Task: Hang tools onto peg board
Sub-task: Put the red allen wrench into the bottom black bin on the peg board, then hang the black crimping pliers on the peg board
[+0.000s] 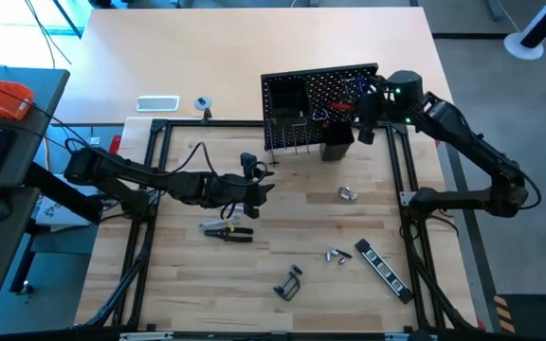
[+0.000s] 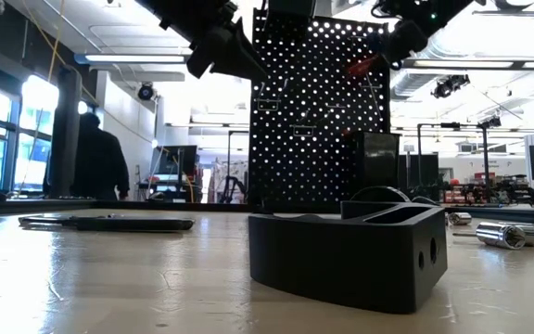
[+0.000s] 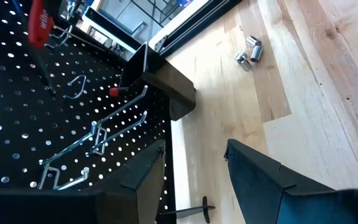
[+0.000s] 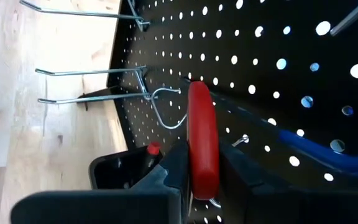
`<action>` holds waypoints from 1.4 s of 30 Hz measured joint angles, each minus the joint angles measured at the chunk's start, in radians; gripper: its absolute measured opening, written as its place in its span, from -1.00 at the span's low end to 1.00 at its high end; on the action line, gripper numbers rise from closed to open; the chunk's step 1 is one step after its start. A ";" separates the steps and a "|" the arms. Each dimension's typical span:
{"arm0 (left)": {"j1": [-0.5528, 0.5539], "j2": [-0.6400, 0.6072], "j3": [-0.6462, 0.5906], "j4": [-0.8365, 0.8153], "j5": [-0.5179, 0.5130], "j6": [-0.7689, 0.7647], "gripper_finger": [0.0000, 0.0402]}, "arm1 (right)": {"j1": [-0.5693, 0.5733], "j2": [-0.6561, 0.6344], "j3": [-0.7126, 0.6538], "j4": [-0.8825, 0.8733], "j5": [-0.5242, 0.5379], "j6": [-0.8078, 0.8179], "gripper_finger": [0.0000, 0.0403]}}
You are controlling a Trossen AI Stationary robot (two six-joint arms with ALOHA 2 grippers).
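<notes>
With our left gripper empty and partly open at the tabletop's centre, our right gripper pinches a red-handled screwdriver against the peg board at one o'clock, where an off-hook release could drop it.

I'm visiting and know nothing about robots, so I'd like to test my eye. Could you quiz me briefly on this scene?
1. True or false: the right claw is closed on a red-handled tool at the peg board.
2. Which lies nearest the left claw? A) pliers B) clamp C) striped bar
3. Fill in: the left claw's fingers are ____.

Key: 1 true; 2 A; 3 open, holding nothing.
</notes>
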 joint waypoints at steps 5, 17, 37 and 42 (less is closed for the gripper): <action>0.000 0.000 0.000 -0.001 0.000 -0.002 -0.17 | 0.000 0.001 0.000 0.004 0.023 0.011 -0.77; 0.000 0.000 0.000 -0.001 0.002 -0.009 -0.17 | 0.000 0.001 0.000 -0.045 0.065 0.056 -0.76; 0.000 0.000 0.000 -0.024 -0.007 -0.017 -0.17 | 0.005 0.001 0.000 -0.044 0.096 0.111 -0.49; -0.001 0.000 0.000 -0.050 -0.016 -0.028 -0.17 | 0.026 0.001 0.000 -0.045 0.099 0.116 -0.49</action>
